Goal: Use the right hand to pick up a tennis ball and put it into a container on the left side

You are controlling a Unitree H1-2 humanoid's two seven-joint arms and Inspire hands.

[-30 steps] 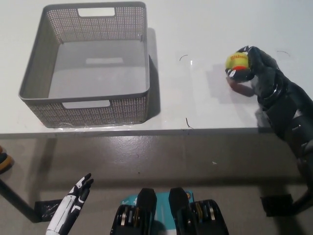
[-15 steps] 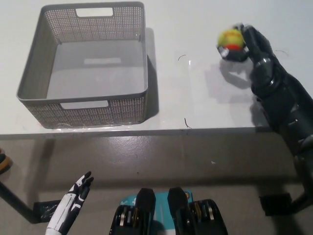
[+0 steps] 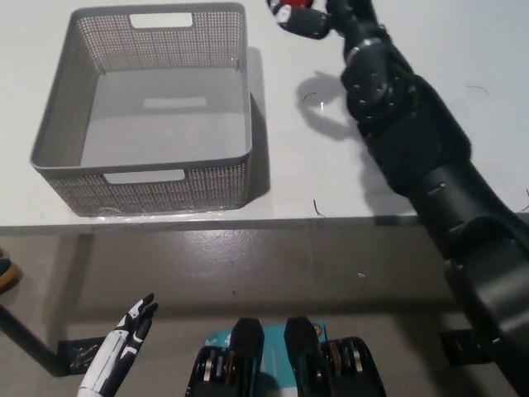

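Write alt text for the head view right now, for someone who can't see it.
The robot's black right hand, at the picture's top edge, holds a partly visible ball raised just right of an empty grey mesh basket on a white table. The white left hand rests low at lower left, off the table.

Ball (image 3: 283,11) at top edge; grey basket (image 3: 50,124) upright.

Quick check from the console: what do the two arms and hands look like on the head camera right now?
The right arm is bulky and all black, built of rounded matte segments with visible seams and small fasteners, ending in a black right hand at the top edge. The left hand is slim and white with black fingertips and black panel markings. No loose cables show.
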